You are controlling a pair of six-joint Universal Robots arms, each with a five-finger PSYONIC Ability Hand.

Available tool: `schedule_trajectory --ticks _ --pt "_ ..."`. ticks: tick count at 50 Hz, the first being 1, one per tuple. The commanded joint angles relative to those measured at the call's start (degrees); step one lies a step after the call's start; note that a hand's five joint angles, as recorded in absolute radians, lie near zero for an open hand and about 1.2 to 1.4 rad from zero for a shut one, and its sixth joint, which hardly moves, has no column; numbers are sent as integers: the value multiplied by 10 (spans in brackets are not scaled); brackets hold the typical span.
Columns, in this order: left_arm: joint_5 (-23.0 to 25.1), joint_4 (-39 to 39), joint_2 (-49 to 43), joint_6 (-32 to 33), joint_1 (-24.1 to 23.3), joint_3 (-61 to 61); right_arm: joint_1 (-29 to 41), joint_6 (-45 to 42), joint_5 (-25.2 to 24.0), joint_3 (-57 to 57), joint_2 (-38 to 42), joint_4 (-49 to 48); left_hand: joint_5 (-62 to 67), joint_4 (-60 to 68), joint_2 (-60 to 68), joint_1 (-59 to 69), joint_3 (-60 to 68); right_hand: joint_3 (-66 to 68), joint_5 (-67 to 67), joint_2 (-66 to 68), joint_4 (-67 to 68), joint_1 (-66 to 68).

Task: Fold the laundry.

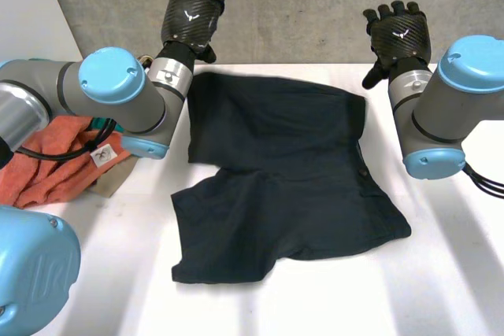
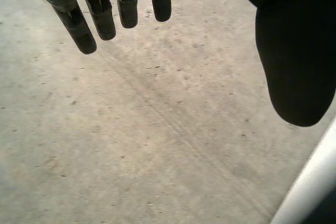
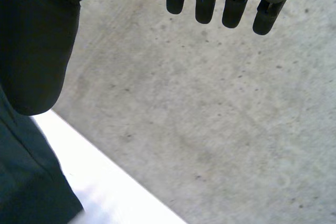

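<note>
One pair of dark shorts [image 1: 279, 171] and one orange cloth [image 1: 59, 159] on one white tabletop [image 1: 441, 273], plus two black robot hands, left hand [image 1: 191, 15] and right hand [image 1: 399, 35].

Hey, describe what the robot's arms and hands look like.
The left arm and right arm are grey tubes with round light-blue caps. The left robot hand and right robot hand are black, with woven-pattern backs bearing a small white mark.

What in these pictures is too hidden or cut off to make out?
1. Orange cloth, head view: the left arm covers part, so its kind is unclear.
2. Tan thing at its edge: mostly hidden under that arm.
3. Dark shorts, right wrist view: cut off by the edge, partly behind the right hand thumb.
</note>
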Motion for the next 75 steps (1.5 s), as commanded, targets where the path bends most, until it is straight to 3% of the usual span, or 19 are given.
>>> schedule_trajectory --ticks 1,5,10,15,22,26,30,33,40,42,45,46,50,54,60,65,69,75 --pt "-71 10 67 1 -8 -61 0 -21 -6 23 -61 40 -27 -16 -19 -8 -23 -20 -28 -21 -24 -28" --pt "-100 1 169 3 -9 -171 -3 -31 -82 71 -140 139 -27 -16 -19 -8 -23 -20 -28 -21 -24 -28" --pt "-128 -79 336 0 -30 -364 -27 -40 -163 130 -200 254 10 21 18 29 15 -20 -28 -21 -24 -28" --pt "-132 -179 475 -8 -72 -529 -75 -74 -192 224 -237 348 86 97 94 105 90 51 43 50 47 43" --pt "-131 -241 581 -78 -138 -702 -94 -184 -210 388 -278 343 279 290 287 298 283 190 183 190 187 182" --pt "-130 -248 584 -114 -165 -760 -119 -226 -228 460 -286 300 328 339 336 347 332 201 193 200 197 193" --pt "-131 -245 563 -128 -171 -799 -133 -229 -259 507 -284 241 278 289 286 297 282 208 200 207 204 199" --pt "-128 -239 533 -128 -168 -805 -133 -230 -279 528 -281 198 209 220 217 228 213 206 198 205 202 198" --pt "-129 -190 477 -124 -134 -807 -142 -229 -292 541 -258 129 201 211 208 220 205 213 205 212 209 204" --pt "-129 -171 463 -121 -124 -807 -141 -229 -291 540 -245 117 204 215 212 223 208 246 238 245 242 238" --pt "-130 -138 437 -119 -116 -803 -140 -230 -291 537 -227 95 216 226 224 235 220 397 389 397 393 389" --pt "-130 -120 423 -117 -116 -801 -140 -232 -289 534 -221 85 256 266 264 275 260 501 493 500 497 493" --pt "-130 -95 404 -109 -116 -796 -141 -236 -284 527 -207 74 348 359 356 367 352 648 640 647 644 640" --pt "-129 -81 400 -95 -116 -789 -143 -230 -284 523 -201 74 666 677 674 685 670 680 672 679 676 672" --pt "-131 -81 424 -73 -117 -787 -144 -234 -272 530 -229 86 673 684 681 692 677 680 672 679 676 672" --pt "-130 -126 480 -48 -122 -797 -145 -239 -241 534 -298 154 673 684 681 692 677 680 672 679 676 672" --pt "-130 -228 539 -37 -134 -797 -145 -254 -229 530 -353 253 673 684 681 692 677 680 672 679 676 672" --pt "-123 -446 617 -37 -168 -777 -181 -341 -228 534 -453 427 673 684 681 692 677 680 672 679 676 672"
